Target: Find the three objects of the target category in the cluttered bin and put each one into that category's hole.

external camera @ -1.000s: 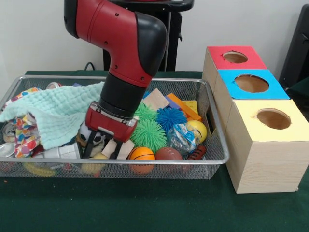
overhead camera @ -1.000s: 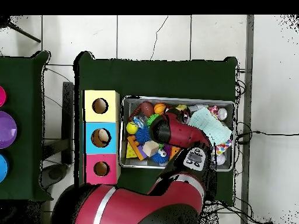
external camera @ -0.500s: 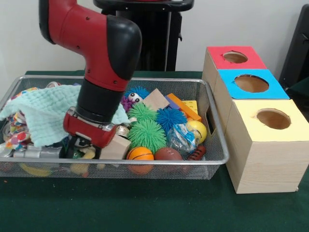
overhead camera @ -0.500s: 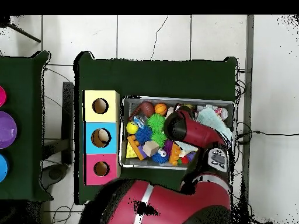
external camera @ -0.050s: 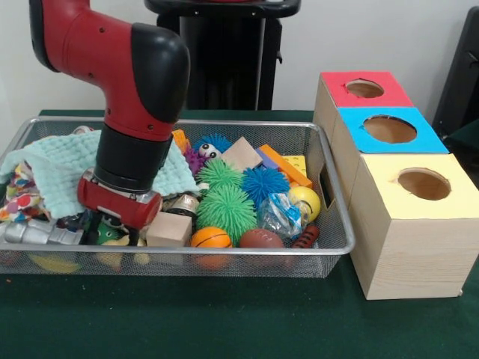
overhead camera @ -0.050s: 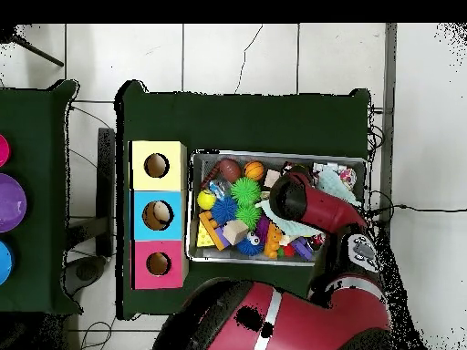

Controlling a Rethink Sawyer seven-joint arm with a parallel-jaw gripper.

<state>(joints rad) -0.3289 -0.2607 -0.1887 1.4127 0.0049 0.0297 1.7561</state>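
The red and black arm's hand (external camera @ -0.050s: 112,228) is sunk low among the clutter at the lower left of the silver wire-mesh bin (external camera @ -0.050s: 329,187) in the front view. Its fingers show below the red wrist block among the toys, spread wide apart. A pale mint-green cloth (external camera @ -0.050s: 60,168) drapes over the pile just behind and to the left of the hand, and a plain wooden block (external camera @ -0.050s: 169,229) sits just beside it on the right.

Which category is wanted cannot be told from the scene. If it is balls, the candidates all lie to the right of the hand in the front view: an orange basketball-patterned ball (external camera @ -0.050s: 210,238) just past the wooden block, a brown football-shaped ball (external camera @ -0.050s: 261,238) beyond it, and a yellow ball (external camera @ -0.050s: 305,200) nearest the bin's right wall.

The three wooden boxes with holes, topped yellow (external camera @ -0.050s: 424,183), blue (external camera @ -0.050s: 390,129) and red (external camera @ -0.050s: 364,88), stand on the green tabletop (external camera @ -0.050s: 224,321) further right still, so any carry would likely run rightward across the bin.
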